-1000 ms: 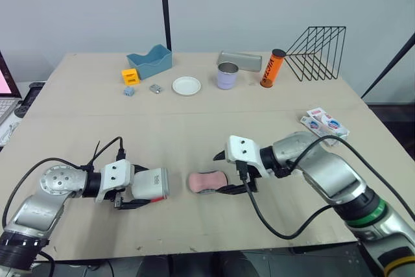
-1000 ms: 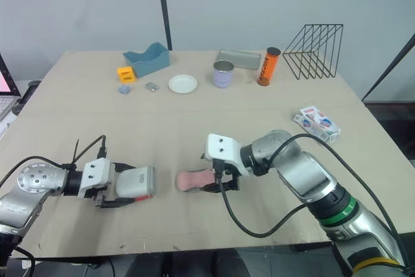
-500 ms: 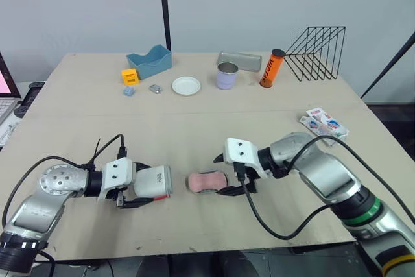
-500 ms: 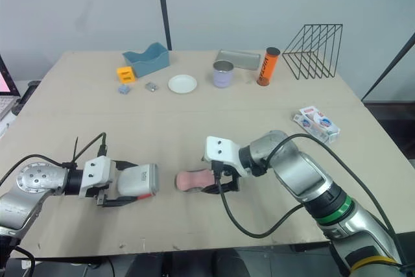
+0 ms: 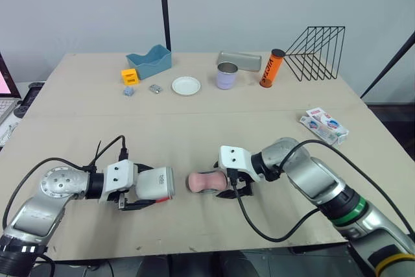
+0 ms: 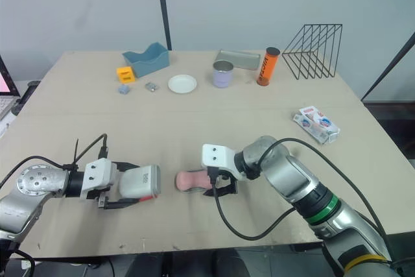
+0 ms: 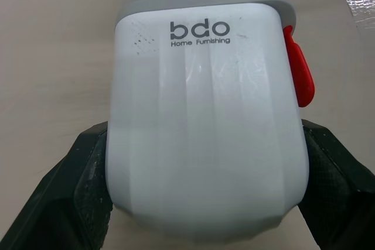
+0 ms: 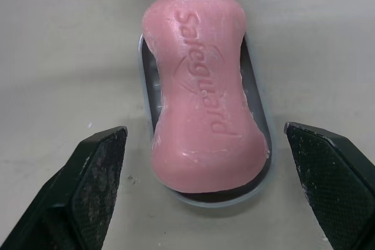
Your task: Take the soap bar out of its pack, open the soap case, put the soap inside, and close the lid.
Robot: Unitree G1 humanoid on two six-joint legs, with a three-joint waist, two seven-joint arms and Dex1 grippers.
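From the left eye view, I have the left gripper (image 5: pixel 146 187) clamped across the white case shell (image 5: pixel 155 183), which is held on its side just above the table (image 5: pixel 194 128) near the front edge, its red latch (image 5: pixel 170 194) toward the front. Just to its right the soap bar (image 5: pixel 206 181), pink and unwrapped, lies on a shallow tray, with a narrow gap between the two. My right gripper (image 5: pixel 224 180) sits at the soap's far end with its fingers spread wide, one on each side. The soap pack (image 5: pixel 323 125) lies well off to the right near the table edge. Along the back I see a blue bin (image 5: pixel 149 61), an orange block (image 5: pixel 130 76), a white plate (image 5: pixel 187 85), a purple cup (image 5: pixel 227 76), an orange can (image 5: pixel 273 67) and a wire rack (image 5: pixel 318 53). The right eye view gives me the same layout. On the left wrist view the shell, marked "bdo Home Furnishing", is pinched between the two black fingers (image 7: pixel 70 191), both pressed against its sides; its grey rim faces the pink soap just beyond. On the right wrist view the soap, stamped "Safeguard", rests on a shallow oval tray (image 8: pixel 261 144) with a dark floor and a pale rim, overhanging it at one end. The gripper's fingers (image 8: pixel 94 185) stand well clear of the soap on both sides, touching neither it nor the tray.
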